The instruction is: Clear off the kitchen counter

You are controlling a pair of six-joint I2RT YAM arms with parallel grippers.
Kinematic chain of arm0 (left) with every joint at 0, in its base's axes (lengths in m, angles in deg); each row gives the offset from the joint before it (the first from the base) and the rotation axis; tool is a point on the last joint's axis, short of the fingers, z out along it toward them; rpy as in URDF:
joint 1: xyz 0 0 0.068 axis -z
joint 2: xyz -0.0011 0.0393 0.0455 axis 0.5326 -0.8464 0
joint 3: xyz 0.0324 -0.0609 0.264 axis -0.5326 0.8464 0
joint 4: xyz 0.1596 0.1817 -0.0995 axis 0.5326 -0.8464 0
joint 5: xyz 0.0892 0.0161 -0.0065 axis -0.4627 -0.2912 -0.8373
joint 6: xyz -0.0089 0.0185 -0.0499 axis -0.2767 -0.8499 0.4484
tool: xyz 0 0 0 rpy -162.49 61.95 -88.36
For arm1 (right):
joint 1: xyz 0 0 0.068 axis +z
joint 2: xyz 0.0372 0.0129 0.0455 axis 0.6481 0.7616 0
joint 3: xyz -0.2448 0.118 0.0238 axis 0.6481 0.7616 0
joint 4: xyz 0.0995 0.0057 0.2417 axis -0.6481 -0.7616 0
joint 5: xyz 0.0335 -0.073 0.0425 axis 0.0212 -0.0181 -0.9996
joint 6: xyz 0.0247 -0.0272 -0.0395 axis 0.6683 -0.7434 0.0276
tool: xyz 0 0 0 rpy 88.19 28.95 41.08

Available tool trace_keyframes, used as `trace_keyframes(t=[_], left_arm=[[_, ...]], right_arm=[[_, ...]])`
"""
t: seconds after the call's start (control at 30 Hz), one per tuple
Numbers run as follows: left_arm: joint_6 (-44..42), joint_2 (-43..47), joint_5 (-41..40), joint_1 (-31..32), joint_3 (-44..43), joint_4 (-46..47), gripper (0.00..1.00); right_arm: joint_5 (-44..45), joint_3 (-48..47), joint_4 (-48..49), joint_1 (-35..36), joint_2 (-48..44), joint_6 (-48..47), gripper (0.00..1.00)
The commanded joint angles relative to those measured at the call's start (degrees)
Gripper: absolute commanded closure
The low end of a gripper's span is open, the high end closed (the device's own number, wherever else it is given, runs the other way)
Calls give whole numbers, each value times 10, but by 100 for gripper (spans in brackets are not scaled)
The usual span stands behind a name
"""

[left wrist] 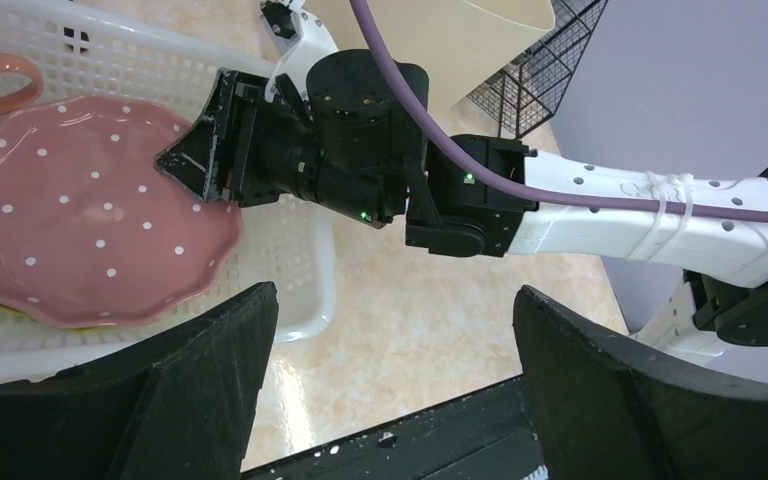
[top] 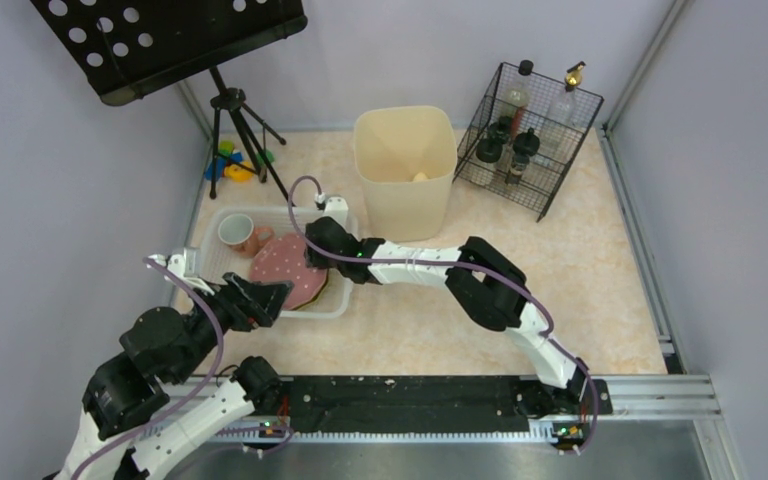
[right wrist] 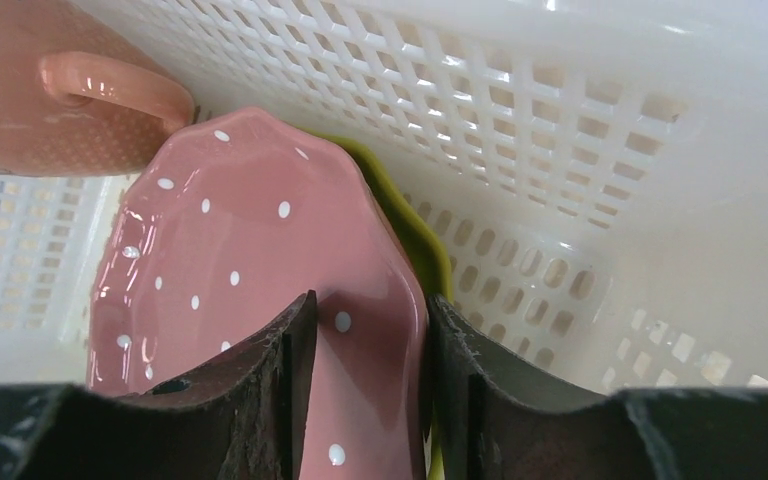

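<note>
Currently right tool (right wrist: pixel 368 335) open around pink plate (right wrist: pixel 240 250) rim inside white basket (right wrist: pixel 580 110); left tool (left wrist: pixel 395 305) spread apart, empty.

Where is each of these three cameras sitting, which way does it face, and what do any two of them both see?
Top external: above and behind the arms, looking down on the kitchen counter; both arms and their bases show.
Left wrist: on the left arm, facing across the white basket at the right arm; left gripper frames the bottom.
Right wrist: looking into the basket, close on the pink plate; right gripper straddles its rim.
Shared: all three show plate and basket.
</note>
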Motion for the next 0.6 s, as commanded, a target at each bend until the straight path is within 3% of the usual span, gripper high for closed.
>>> trace_keyframes(t=[0.0, 0.57], left_arm=[[-1, -12, 8, -1, 6, 28, 9], [2, -16, 14, 0, 11, 34, 9]], right_arm=[[58, -33, -54, 3, 1, -66, 57], [85, -34, -73, 4, -25, -117, 56]])
